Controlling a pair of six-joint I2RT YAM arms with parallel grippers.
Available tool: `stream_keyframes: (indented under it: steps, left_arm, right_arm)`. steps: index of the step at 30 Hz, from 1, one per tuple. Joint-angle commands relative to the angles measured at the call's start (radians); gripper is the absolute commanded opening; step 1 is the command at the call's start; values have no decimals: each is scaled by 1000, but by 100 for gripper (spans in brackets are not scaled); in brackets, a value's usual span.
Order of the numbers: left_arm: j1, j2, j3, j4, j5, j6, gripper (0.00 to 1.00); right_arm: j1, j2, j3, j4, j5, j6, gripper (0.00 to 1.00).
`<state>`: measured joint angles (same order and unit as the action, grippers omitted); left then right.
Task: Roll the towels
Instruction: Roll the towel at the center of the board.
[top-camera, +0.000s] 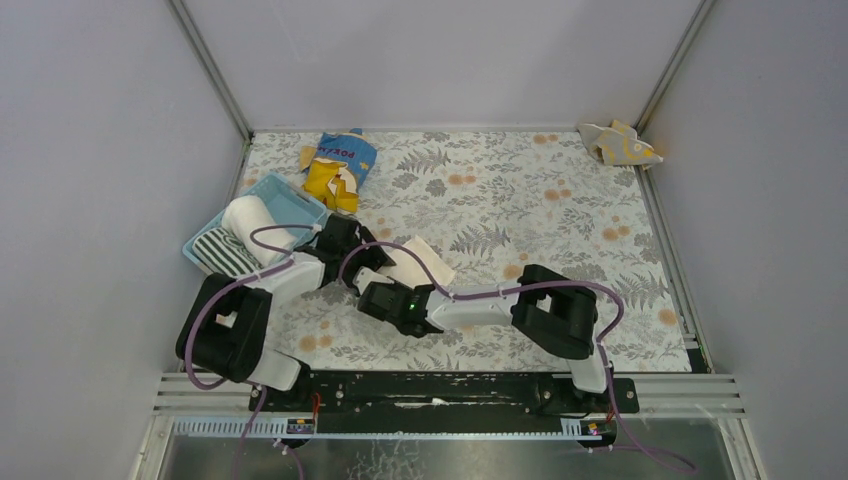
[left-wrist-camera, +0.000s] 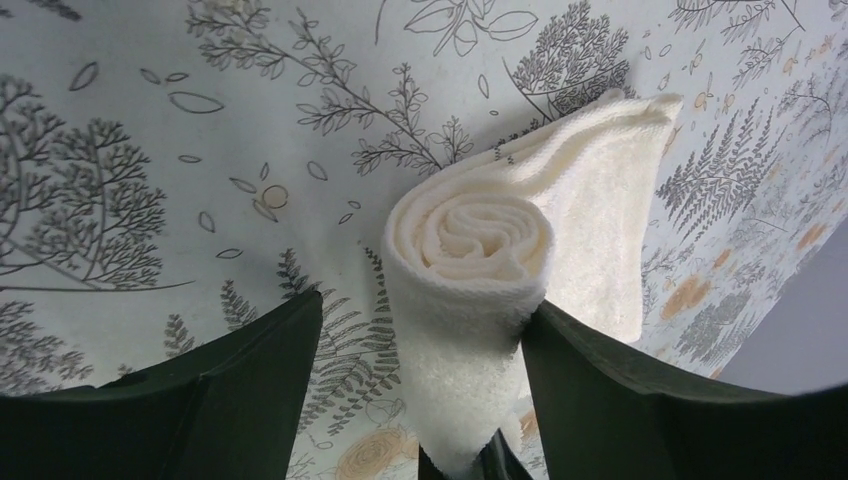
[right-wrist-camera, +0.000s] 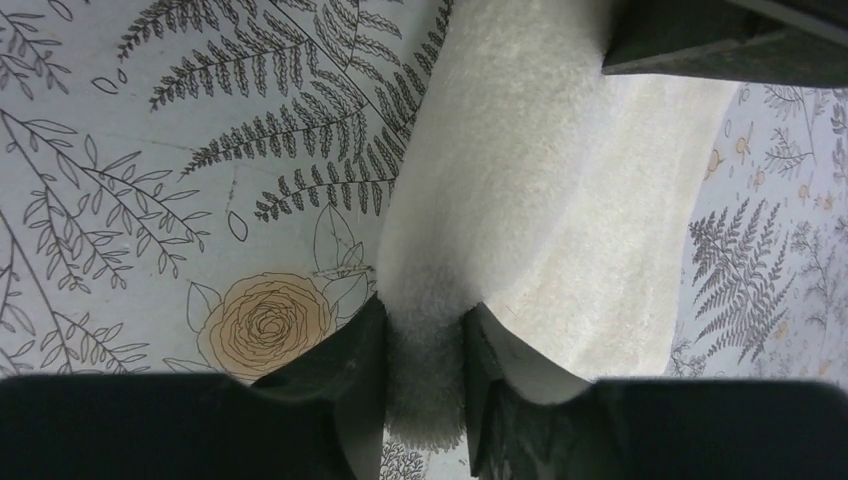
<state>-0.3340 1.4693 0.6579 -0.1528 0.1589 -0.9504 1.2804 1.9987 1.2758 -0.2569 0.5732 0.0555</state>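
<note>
A cream towel lies mid-table, partly rolled, with a flat tail still on the cloth. In the left wrist view its spiral end faces the camera. My left gripper is open and straddles the roll. Its right finger touches the roll, while the left finger stands apart from it. My right gripper is shut on the roll's other end. A white rolled towel and a striped towel sit in the blue basket. A beige towel with yellow marks lies crumpled in the far right corner.
A blue-and-yellow towel lies just behind the basket at the far left. Grey walls close in the floral table on the left, back and right. Both arms meet left of centre, the grippers almost touching.
</note>
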Motion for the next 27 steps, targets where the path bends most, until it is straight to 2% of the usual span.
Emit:
stream_keyframes:
  steps: [1,4,9,13,18,23,27]
  left_arm:
    - [5,-29,-50,-113,-89,16,74]
    - [23,-79,-59,-125,-83,9,77]
    - [58,-179,-78,-142,-69,-11,89]
    - [65,-258,-93,-148,-66,-36,95]
    - [65,-271,-99,-143,-1,-41,98]
    - [65,-255,-119,-86,58,-59,97]
    - [64,-221,-122,-37,90,-68,94]
  right_arm:
    - [-38,-37,-19,-4,-339,29,29]
    - [-123,-81,-44,23,-570,58,25]
    - [-230,-118,-114,113,-858,110,25]
    - [-311,-135,-221,277,-1045,212,26]
    - [-421,-102,-354,562,-1287,406,26]
    - [-504,-40,-439,845,-1419,605,27]
    - [-537,26,-438,926,-1485,683,26]
